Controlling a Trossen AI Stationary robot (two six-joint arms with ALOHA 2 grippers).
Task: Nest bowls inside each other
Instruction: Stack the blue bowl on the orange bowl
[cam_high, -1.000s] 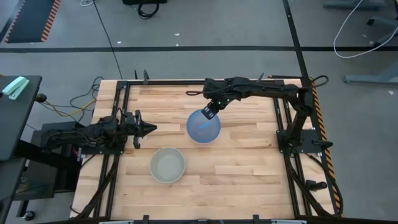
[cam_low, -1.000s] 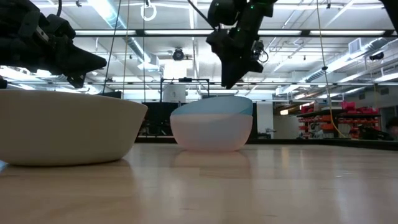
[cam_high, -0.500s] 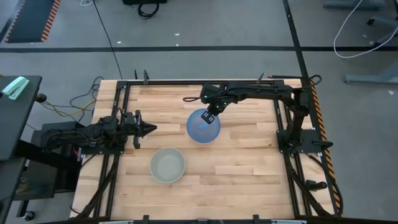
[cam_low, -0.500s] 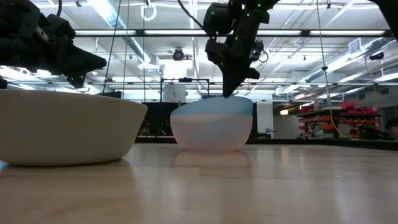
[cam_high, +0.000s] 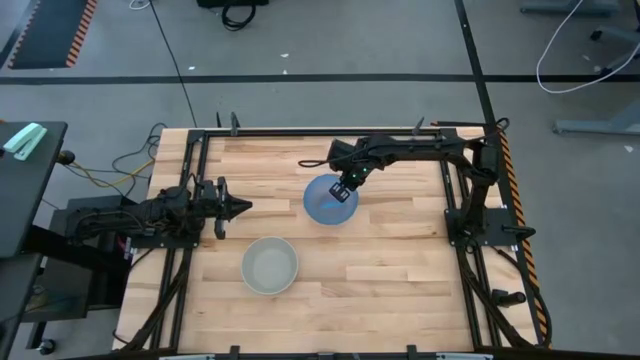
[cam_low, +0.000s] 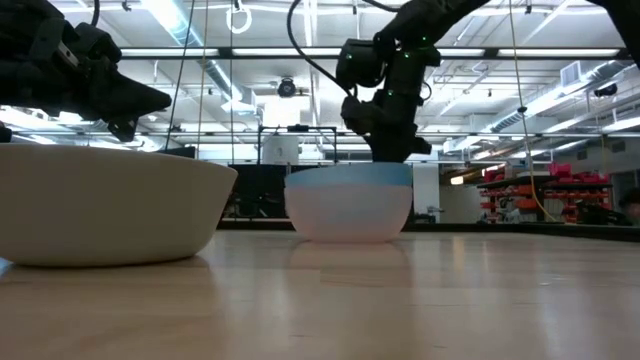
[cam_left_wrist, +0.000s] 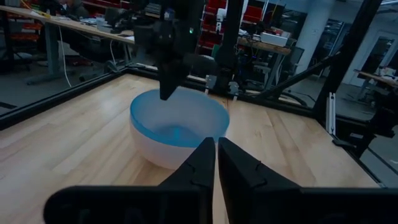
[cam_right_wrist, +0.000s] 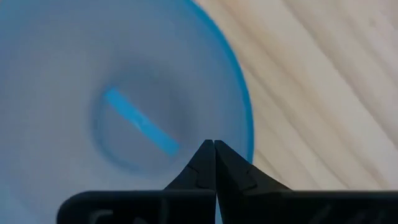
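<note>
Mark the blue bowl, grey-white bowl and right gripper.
blue bowl (cam_high: 322, 203): high view, inner floor.
grey-white bowl (cam_high: 269, 266): high view, inside centre.
right gripper (cam_high: 343, 189): high view, tips at the blue bowl's rim.

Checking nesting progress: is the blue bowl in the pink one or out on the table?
In. The blue bowl sits inside the pink bowl, only its rim showing above.

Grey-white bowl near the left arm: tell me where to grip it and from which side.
Grip the grey-white bowl by its thin rim, from above, one finger inside and one outside. It stands upright, mouth open, nothing inside. The left gripper, fingers shut, waits nearest.
</note>
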